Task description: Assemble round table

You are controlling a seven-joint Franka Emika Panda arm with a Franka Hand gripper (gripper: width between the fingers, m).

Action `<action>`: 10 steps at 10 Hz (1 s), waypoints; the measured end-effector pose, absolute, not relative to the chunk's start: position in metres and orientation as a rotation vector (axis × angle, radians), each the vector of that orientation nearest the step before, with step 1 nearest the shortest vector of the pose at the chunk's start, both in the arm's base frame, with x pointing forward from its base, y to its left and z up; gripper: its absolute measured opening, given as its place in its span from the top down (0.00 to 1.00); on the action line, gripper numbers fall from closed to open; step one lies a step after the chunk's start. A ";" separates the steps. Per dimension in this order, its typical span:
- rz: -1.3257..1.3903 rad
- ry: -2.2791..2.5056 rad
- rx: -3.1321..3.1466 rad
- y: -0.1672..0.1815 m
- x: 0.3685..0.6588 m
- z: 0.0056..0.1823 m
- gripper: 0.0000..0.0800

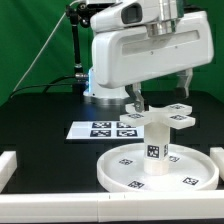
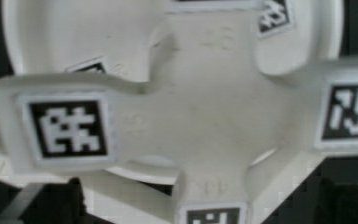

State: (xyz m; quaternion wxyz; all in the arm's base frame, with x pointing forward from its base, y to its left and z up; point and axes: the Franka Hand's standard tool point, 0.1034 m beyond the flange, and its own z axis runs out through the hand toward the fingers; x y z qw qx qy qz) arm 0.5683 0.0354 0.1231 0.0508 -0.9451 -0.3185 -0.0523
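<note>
The large rimmed round disc (image 1: pixel 128 171) lies on the black table at the front. The short cylindrical post (image 1: pixel 156 150) stands upright at its middle. The flat cross-shaped piece (image 1: pixel 163 118) rests level on top of the post. In the wrist view the cross (image 2: pixel 202 95) fills the frame, with the disc (image 2: pixel 131 180) below it. My gripper (image 1: pixel 136 103) hangs at the cross, fingertips level with it. In the wrist view one tagged arm (image 2: pixel 215 205) points toward my jaws. The fingers are open.
The marker board (image 1: pixel 104 128) lies flat behind the disc, toward the exterior view's left. White rails stand at the near corner on the left (image 1: pixel 8 165) and along the front edge. The arm's white body (image 1: pixel 140 50) looms over the scene.
</note>
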 end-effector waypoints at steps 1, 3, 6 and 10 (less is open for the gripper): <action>-0.165 -1.136 -2.822 0.035 0.568 0.122 0.19; -0.165 -1.365 -2.735 0.034 0.567 0.121 0.19; -0.171 -1.637 -2.606 0.030 0.567 0.119 0.19; -0.143 -2.057 -2.349 0.029 0.549 0.107 0.19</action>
